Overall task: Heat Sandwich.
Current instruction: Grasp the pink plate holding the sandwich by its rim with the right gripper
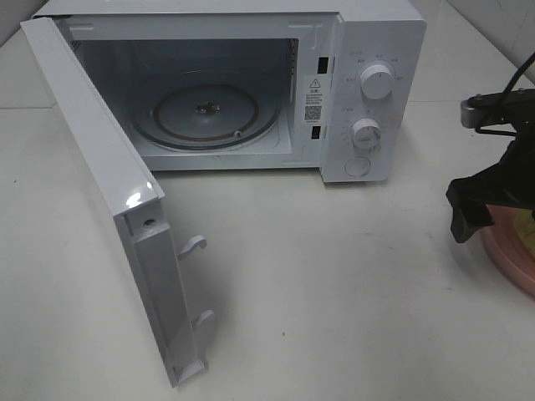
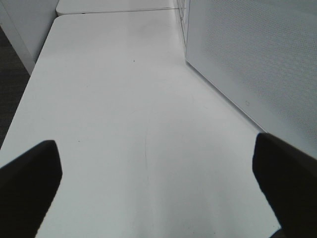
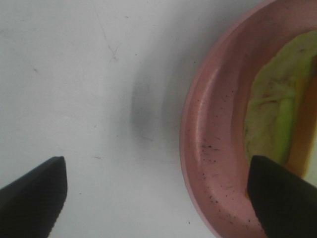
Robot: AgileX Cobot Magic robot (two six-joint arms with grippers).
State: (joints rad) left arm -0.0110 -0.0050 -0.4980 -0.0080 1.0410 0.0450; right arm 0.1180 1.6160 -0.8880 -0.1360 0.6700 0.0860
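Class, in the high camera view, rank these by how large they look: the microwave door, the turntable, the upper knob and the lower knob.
1. Door
2. Turntable
3. Upper knob and lower knob: they look about alike, so they share this place.

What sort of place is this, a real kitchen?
Likely a robot test bench staged as a kitchen: a white microwave with its door open on a white table, a sandwich on a pink plate, the right gripper by it.
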